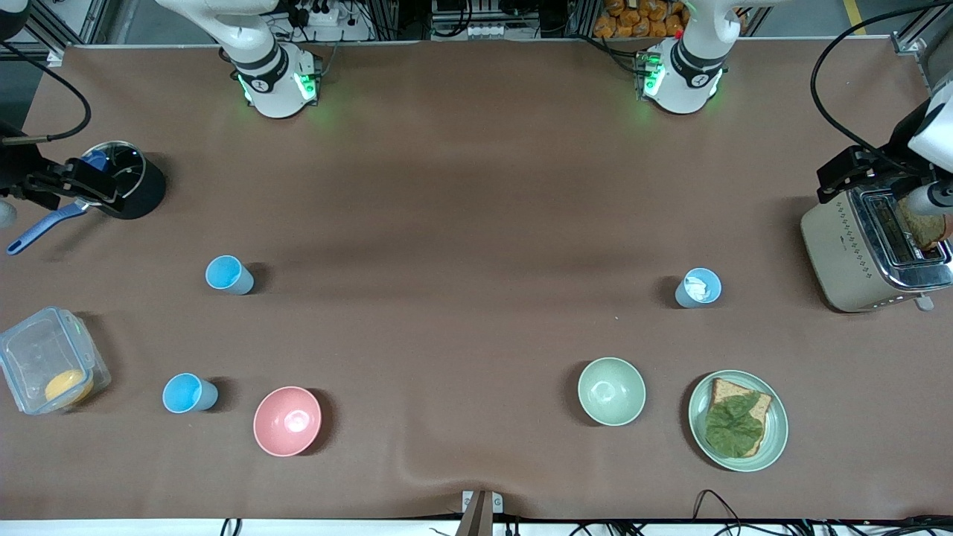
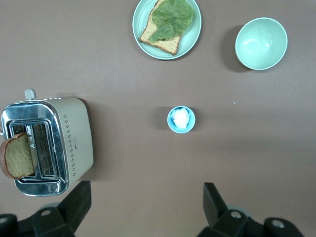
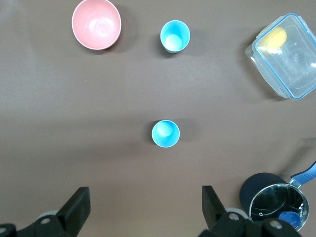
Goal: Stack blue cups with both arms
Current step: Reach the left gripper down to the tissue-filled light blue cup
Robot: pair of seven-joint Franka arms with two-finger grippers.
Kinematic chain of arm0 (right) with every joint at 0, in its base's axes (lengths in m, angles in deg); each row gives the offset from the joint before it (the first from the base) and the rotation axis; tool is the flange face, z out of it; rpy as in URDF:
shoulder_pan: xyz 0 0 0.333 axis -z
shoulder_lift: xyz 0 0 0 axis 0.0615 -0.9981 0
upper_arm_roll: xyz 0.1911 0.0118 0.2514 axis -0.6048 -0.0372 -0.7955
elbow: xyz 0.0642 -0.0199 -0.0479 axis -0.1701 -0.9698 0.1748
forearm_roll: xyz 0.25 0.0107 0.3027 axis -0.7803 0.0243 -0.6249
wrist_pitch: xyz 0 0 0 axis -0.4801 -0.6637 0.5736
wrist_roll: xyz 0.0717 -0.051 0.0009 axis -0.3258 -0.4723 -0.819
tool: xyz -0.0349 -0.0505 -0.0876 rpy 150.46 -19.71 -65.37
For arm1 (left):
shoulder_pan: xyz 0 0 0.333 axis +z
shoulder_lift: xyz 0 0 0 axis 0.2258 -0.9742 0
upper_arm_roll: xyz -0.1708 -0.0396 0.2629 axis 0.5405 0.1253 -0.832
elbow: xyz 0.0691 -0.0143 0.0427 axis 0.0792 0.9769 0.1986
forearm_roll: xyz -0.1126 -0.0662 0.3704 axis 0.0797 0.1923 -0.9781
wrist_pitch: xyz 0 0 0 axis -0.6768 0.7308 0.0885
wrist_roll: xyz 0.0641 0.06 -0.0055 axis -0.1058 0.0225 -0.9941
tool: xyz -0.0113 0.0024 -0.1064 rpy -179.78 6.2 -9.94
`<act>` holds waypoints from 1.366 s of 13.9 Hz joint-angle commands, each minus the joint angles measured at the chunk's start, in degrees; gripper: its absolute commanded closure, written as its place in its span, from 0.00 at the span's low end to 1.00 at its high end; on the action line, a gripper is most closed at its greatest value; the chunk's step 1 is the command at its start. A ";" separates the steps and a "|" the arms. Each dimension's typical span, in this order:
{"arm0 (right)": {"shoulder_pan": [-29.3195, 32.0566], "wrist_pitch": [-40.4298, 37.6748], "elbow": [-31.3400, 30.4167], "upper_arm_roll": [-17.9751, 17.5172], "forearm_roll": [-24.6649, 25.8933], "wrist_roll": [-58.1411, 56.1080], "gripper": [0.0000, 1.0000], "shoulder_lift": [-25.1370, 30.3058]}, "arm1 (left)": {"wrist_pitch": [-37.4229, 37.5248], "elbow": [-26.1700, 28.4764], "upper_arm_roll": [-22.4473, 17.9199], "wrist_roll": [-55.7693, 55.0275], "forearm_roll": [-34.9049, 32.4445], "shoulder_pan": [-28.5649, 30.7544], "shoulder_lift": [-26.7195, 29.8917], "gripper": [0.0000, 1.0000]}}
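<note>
Three light blue cups stand upright and apart. One cup [image 1: 229, 275] [image 3: 165, 133] and another nearer the front camera [image 1: 190, 393] [image 3: 175, 36] are toward the right arm's end. The third cup [image 1: 698, 288] [image 2: 181, 119], with something white inside, is toward the left arm's end. My right gripper [image 3: 144, 205] is open and empty, high over bare table between its base and the first cup. My left gripper [image 2: 145, 202] is open and empty, high over bare table between its base and the third cup. Their black hands show at the front view's edges, the right hand [image 1: 74, 182] and the left hand [image 1: 852, 173].
A pink bowl [image 1: 287, 420] sits beside the nearest cup. A pale green bowl [image 1: 611, 391] and a plate [image 1: 774, 439] with toast and lettuce lie nearer the front camera than the third cup. A toaster [image 1: 834, 253], a pot [image 1: 145, 193] and a clear container [image 1: 45, 365] stand at the table's ends.
</note>
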 commanded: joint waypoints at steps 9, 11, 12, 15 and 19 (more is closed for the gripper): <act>0.29 -0.43 1.38 -0.47 0.82 0.41 0.00 -0.75 | -2.45 2.97 0.00 1.86 2.09 0.79 -5.70 0.00; 0.20 -0.43 1.38 -0.56 0.82 0.41 0.00 -0.75 | -11.83 11.03 -0.09 0.82 2.09 0.71 -5.36 0.00; 0.12 -0.52 1.20 -0.56 0.73 0.41 0.00 -0.75 | -16.31 15.25 -0.09 0.72 2.09 0.71 -5.18 0.00; -0.15 -0.52 1.20 -0.56 0.38 0.41 0.00 -1.80 | -30.01 26.15 -0.09 0.72 2.00 1.93 -5.26 0.00; -1.90 -1.05 1.29 -0.65 0.20 0.67 0.00 -4.61 | -44.90 34.61 0.00 1.77 1.74 3.60 -9.73 0.00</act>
